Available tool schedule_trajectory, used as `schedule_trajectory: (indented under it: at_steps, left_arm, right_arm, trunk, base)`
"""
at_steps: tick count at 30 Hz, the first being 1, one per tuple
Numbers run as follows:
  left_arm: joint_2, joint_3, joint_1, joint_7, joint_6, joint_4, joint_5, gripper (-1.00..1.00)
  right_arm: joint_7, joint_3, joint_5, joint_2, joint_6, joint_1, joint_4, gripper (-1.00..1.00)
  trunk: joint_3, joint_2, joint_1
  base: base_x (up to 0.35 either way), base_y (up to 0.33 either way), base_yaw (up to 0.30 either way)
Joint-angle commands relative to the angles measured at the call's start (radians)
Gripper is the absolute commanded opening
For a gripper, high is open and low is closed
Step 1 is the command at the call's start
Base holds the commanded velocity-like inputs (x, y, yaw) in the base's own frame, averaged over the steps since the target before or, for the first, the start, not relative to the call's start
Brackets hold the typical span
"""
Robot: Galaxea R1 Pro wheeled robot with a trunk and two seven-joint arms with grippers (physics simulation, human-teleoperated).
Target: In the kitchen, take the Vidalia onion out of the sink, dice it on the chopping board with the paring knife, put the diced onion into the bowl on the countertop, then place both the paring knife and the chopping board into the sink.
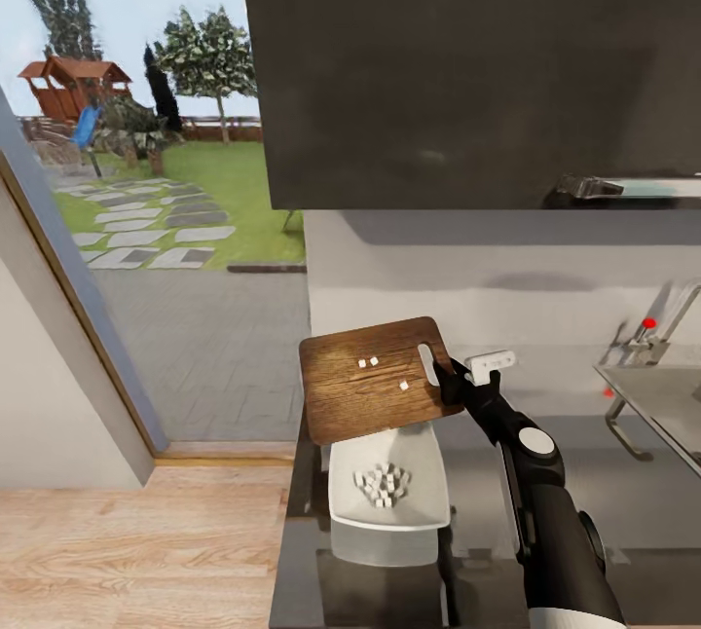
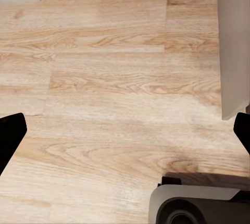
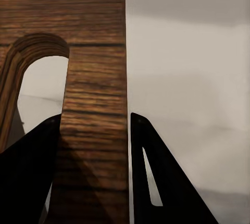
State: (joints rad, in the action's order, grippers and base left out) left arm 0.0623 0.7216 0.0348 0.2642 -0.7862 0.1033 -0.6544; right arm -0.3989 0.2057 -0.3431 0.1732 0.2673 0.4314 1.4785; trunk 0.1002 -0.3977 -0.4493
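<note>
Dicing done and most onion cubes [image 1: 384,485] tipped into the white bowl [image 1: 343,498] on the table, three left on the chopping board [image 1: 350,395] clamped by right gripper [image 1: 454,378] jaws above, at 12 o'clock; left gripper [image 2: 125,130] jaws wide, empty; sink [image 1: 662,405] drop-offs pending.

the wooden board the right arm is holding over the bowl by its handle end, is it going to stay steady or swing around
The chopping board looks stiff: it shows no sag though held by one end. The right gripper pinches only the thin strip beside the slot handle, so it may pivot or droop. Three onion pieces remain on its surface above the bowl, so more tilt would probably slide them off.
</note>
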Motion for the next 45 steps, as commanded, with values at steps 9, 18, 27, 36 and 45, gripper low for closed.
schedule_trajectory:
  at_steps: [9, 18, 27, 36, 45]
  left_arm:
    - [0.001, 0.010, 0.000, 0.010, -0.001, 0.001, -0.001, 1.00]
    - [0.001, 0.010, 0.000, 0.010, -0.001, 0.001, -0.001, 1.00]
    - [0.001, 0.009, 0.000, 0.009, -0.001, 0.002, -0.001, 1.00]
    - [0.001, 0.009, 0.000, 0.010, -0.001, 0.001, -0.001, 1.00]
    - [0.001, 0.009, 0.000, 0.010, -0.001, 0.002, -0.001, 1.00]
  right_arm:
    - [-0.008, 0.003, -0.008, 0.001, 0.003, 0.001, 0.002, -1.00]
    - [-0.008, 0.003, -0.008, 0.001, 0.003, 0.001, -0.004, -1.00]
    - [-0.006, 0.003, -0.008, 0.001, -0.035, 0.001, -0.004, -1.00]
    - [-0.006, 0.003, -0.008, 0.001, -0.045, 0.001, -0.011, -1.00]
    - [-0.006, 0.003, -0.008, 0.001, -0.045, 0.001, -0.012, -1.00]
  trunk:
    - [0.002, -0.002, -0.001]
    - [0.002, -0.002, -0.001]
    - [0.002, -0.002, -0.001]
    - [0.002, -0.002, -0.001]
    - [0.002, -0.002, -0.001]
  base:
    - [-0.015, 0.000, 0.000]
    - [-0.168, 0.000, 0.000]
    - [0.044, 0.000, 0.000]
    - [0.047, 0.000, 0.000]
    - [0.095, 0.000, 0.000]
